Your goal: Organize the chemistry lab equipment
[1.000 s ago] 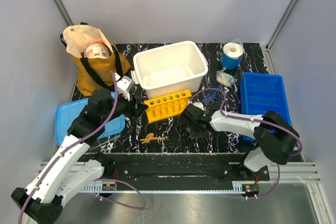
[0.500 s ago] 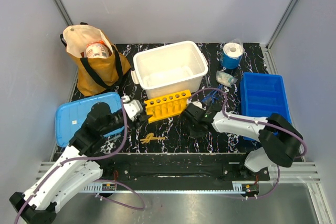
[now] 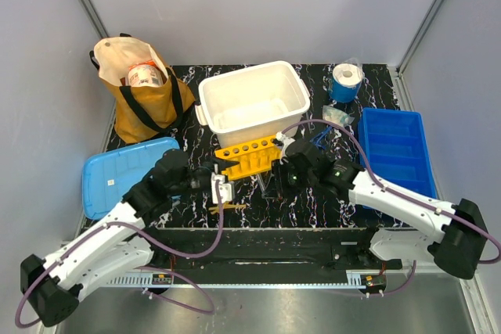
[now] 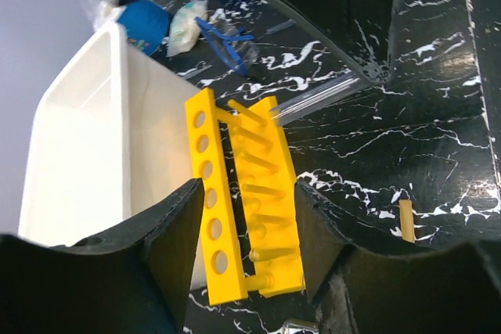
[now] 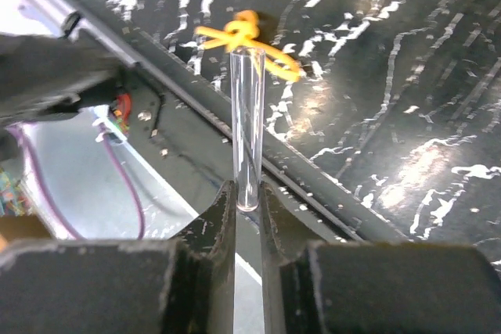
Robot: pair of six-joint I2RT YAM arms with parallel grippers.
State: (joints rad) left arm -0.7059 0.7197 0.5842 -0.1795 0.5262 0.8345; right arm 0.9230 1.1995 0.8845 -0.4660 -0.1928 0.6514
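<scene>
While your right gripper (image 5: 247, 193) pinches one end of the thin clear cylindrical tube (image 5: 249, 115), which juts straight out past its jaws, your left gripper (image 4: 246, 193) stands spread, facing the yellow plastic holed rack (image 4: 235, 154).

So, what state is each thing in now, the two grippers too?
left gripper, jaws open, holding nothing
right gripper, jaws shut on clear tube
yellow rack, holes empty
white tub, open, empty
blue bin, open, empty
brown bag, open, upright
</scene>
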